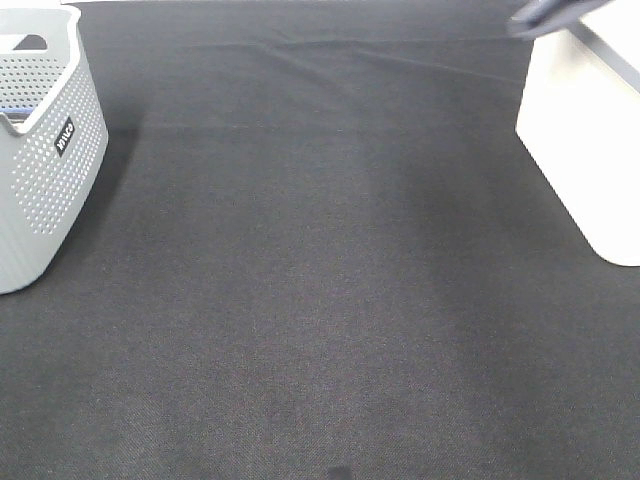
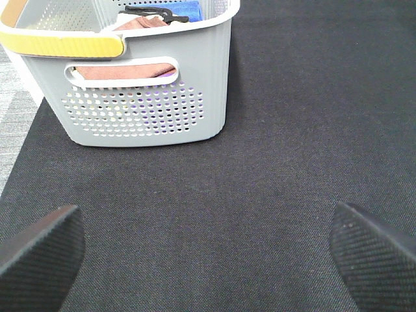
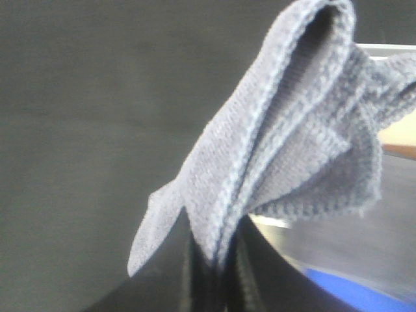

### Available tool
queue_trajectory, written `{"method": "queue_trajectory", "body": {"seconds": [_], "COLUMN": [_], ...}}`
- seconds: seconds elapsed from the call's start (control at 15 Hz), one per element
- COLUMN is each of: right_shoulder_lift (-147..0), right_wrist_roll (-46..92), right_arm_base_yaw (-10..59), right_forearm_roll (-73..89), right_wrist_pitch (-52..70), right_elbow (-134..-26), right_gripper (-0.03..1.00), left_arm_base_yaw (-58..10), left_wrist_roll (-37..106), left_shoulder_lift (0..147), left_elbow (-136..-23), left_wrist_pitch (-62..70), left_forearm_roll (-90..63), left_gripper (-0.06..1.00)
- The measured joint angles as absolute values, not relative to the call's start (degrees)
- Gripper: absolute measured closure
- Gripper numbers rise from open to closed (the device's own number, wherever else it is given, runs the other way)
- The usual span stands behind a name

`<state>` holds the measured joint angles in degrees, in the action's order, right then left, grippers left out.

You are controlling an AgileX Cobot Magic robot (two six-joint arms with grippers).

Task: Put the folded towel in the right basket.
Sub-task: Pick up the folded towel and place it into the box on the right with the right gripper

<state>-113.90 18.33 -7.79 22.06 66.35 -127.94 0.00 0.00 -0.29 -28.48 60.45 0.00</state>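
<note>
Tabletop cloth [image 1: 320,300]: black woven fabric that fills nearly the whole exterior high view.
Crease [image 1: 300,62]: a faint ridge running across the upper part of the cloth.
Floor [image 2: 10,123]: a pale grey strip at the left edge of the left wrist view, bordering the cloth.
Light: soft and even, with a dim shadow at upper left.

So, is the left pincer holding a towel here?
No, the left pincer is open, its fingers wide apart over the black mat with nothing between them.

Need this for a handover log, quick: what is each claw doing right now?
Left claw: open, holding nothing.
Right claw: closed on the folded towel.
</note>
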Motion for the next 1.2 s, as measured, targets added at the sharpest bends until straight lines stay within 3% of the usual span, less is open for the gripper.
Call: {"method": "queue_trajectory", "body": {"seconds": [0.2,0.87,0.93,1.07,1.2], "right_shoulder_lift": [-113.2,-123.2,-124.0,-124.7,-124.7], "right_wrist_roll": [16.9,11.8,10.9,9.6,9.3], "right_arm_base_yaw": [-11.8,-11.9,-11.9,-11.9,-11.9], "right_forearm_roll": [16.0,7.0,7.0,6.8,6.5], "right_wrist_pitch": [67.8,68.5,68.5,68.5,68.5], "right_elbow": [-127.9,-127.7,-127.7,-127.7,-127.7], "right_gripper": [0.87,0.84,0.74,0.44,0.32], "left_arm_base_yaw": [0.0,0.0,0.0,0.0,0.0], "left_wrist_roll": [0.0,0.0,0.0,0.0,0.0], "left_shoulder_lift": [-0.3,-0.3,-0.3,-0.3,-0.3], "left_elbow": [-28.5,-28.5,-28.5,-28.5,-28.5], "left_wrist_pitch": [60.4,60.4,60.4,60.4,60.4], "left_forearm_roll": [0.0,0.0,0.0,0.0,0.0], "left_gripper": [-0.03,-0.03,-0.03,-0.03,-0.03]}}
